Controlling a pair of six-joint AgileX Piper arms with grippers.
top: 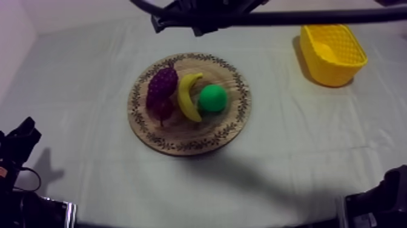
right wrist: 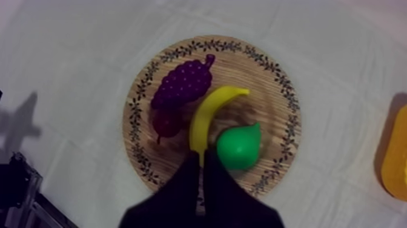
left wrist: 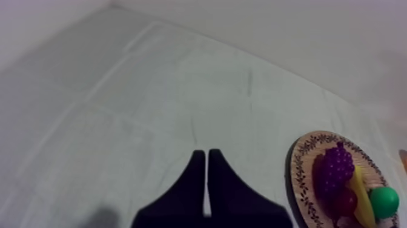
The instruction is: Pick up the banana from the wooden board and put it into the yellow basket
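Note:
The yellow banana (top: 189, 96) lies across the middle of the round wooden board (top: 233, 124), between a bunch of purple grapes (top: 162, 85) and a green pear (top: 212, 98). My right gripper (right wrist: 201, 155) hangs high over the board, shut into a narrow wedge with nothing in it, its tips over the banana's (right wrist: 209, 115) near end. In the top view that arm (top: 181, 21) reaches in from the upper right. The yellow basket (top: 330, 70) stands at the far right. My left gripper (left wrist: 206, 153) is shut on nothing, low at the left (top: 23, 133).
A small red fruit (top: 162, 110) sits against the grapes on the board's left part. From the left wrist the board (left wrist: 306, 176) is off to the side. The basket's edge (right wrist: 397, 160) lies beyond the board's rim (right wrist: 272, 91).

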